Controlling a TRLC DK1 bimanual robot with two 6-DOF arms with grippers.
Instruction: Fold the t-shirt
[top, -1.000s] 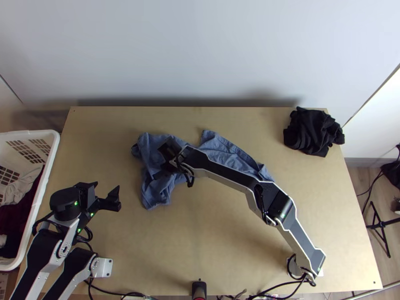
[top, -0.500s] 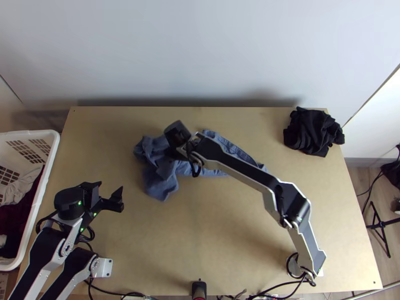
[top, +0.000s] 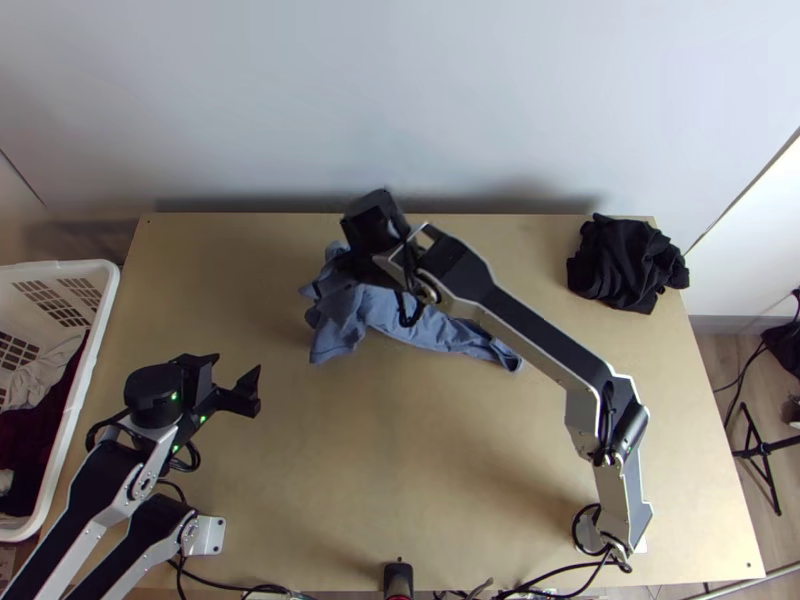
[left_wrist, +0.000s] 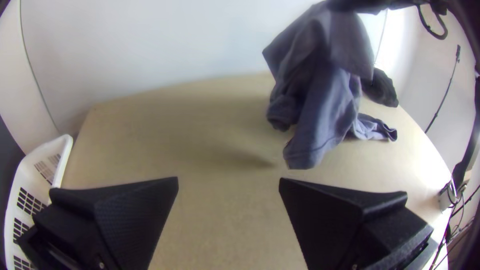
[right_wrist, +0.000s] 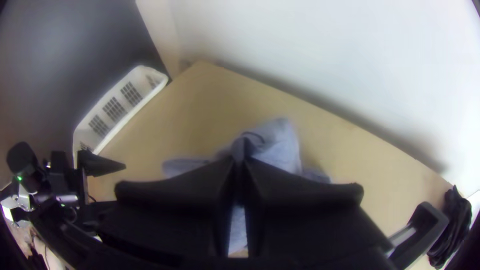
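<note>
The blue t-shirt (top: 345, 318) hangs bunched from my right gripper (top: 345, 268), above the back middle of the table, one part trailing to the right. In the right wrist view my right gripper (right_wrist: 241, 165) is shut on the blue cloth (right_wrist: 280, 145); which part it holds I cannot tell. My left gripper (top: 240, 380) stands open over the table's left side, apart from the shirt. The left wrist view shows my left gripper (left_wrist: 229, 182) with its fingers wide apart and the hanging shirt (left_wrist: 320, 110) beyond them.
A white basket (top: 75, 420) with clothes stands at the table's left edge. Bunched black cloth (top: 625, 262) lies at the back right corner. The right arm stretches across the table's middle, and bare wood (top: 400, 450) shows in front of the shirt.
The right gripper has moved up and slightly back, lifting the blue shirt and pulling it along. The left gripper has shifted slightly right and stays open.
</note>
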